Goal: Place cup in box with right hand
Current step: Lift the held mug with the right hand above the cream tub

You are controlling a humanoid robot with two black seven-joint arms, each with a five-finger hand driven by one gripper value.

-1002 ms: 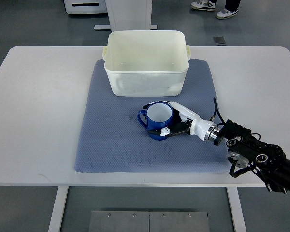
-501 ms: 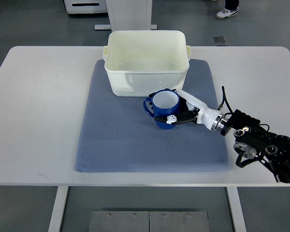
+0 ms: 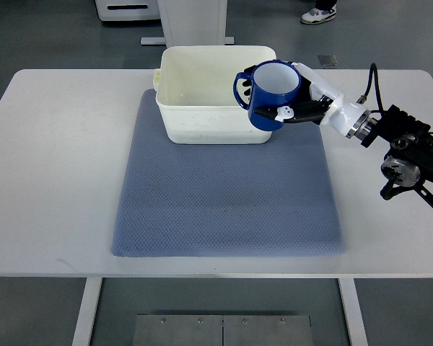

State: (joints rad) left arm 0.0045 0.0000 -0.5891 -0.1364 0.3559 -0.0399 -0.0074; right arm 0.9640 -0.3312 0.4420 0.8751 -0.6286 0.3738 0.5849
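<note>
Now the right hand (image 3: 297,101), fingers wrapped round the cup (image 3: 271,95), has carried it up off the mat (image 3: 224,202) (where it sat a second ago) to the box's (image 3: 202,86) right rim; only moving it over the opening, lowering and release remain.

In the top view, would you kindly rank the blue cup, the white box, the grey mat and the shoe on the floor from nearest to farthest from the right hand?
1. Blue cup: held in the right hand, lifted at the box's right front corner.
2. White box: just left of the hand, under the cup.
3. Grey mat: on the table, below and in front of the hand.
4. Shoe: on the floor beyond the table's far edge.
</note>
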